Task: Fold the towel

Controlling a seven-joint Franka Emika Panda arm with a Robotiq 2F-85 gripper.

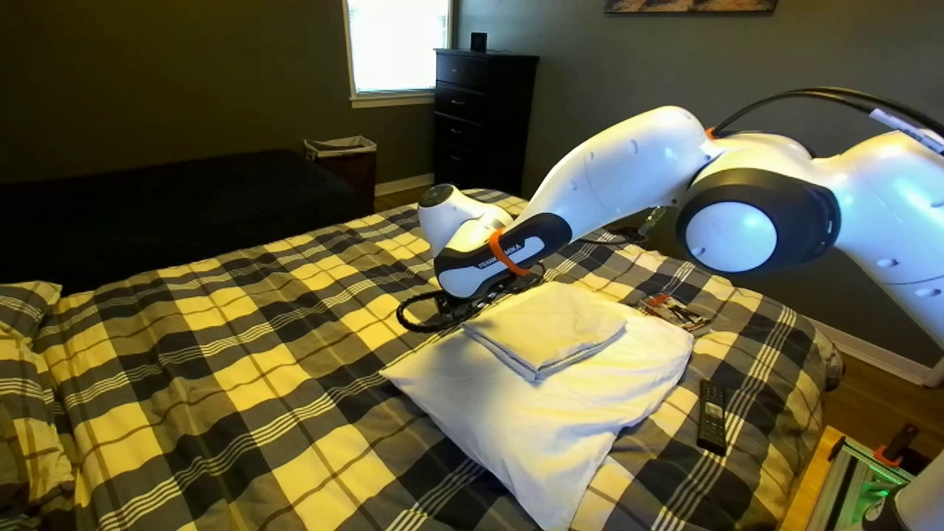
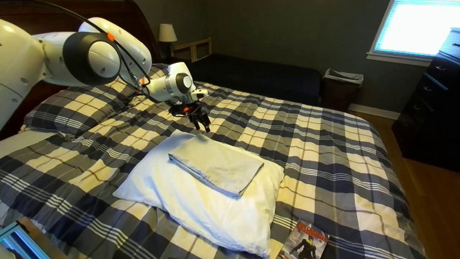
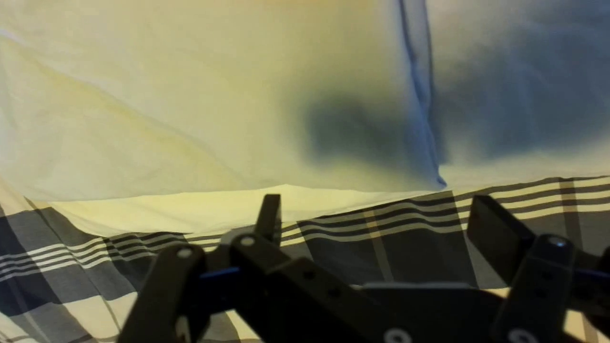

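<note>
towel (image 2: 217, 162): folded in layers, sitting on the white pillow (image 2: 226, 219), pretty much mid-frame in an exterior view
claw (image 3: 376, 214): spread wide, tips well apart, bottom of the wrist view
remote (image 1: 712, 417): just chilling on the plaid bedspread (image 1: 295, 324), lower right in an exterior view

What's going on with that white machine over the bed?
A robot arm is here to fold a towel. The towel lies in flat, folded layers on a white pillow, which rests on a plaid comforter. The gripper hangs open near the towel's edge, holding nothing. Whether more folds are coming, I can't tell.
</note>
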